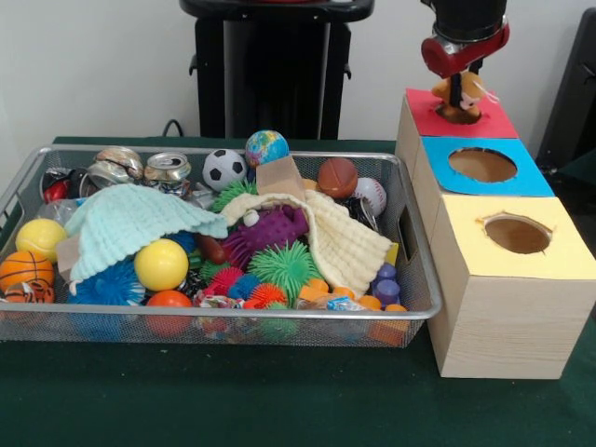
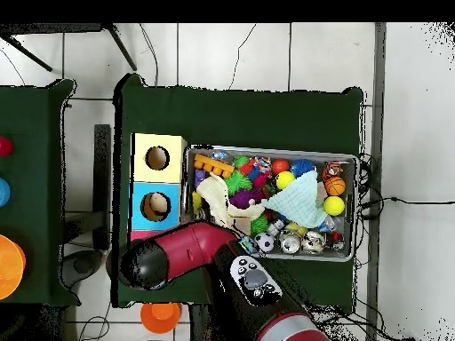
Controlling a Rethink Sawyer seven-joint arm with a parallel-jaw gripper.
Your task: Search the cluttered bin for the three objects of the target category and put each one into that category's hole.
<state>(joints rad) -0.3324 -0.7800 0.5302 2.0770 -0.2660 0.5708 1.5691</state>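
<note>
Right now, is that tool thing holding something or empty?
Tool: shut on a small toy, above the red-topped box.

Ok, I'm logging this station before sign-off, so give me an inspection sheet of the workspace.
Surface: green table cloth, bare in front of the bin.
Job's things: bin full of toys; wooden box with red, blue and yellow tops, holes open in blue and yellow.
Clutter: balls, spiky toys, crushed cans, two cloths.
Gripper: gripper over the red top with a tan toy; grip state unclear.
Cables: black cable behind the bin.
Surroundings: black pedestal, white wall.
</note>
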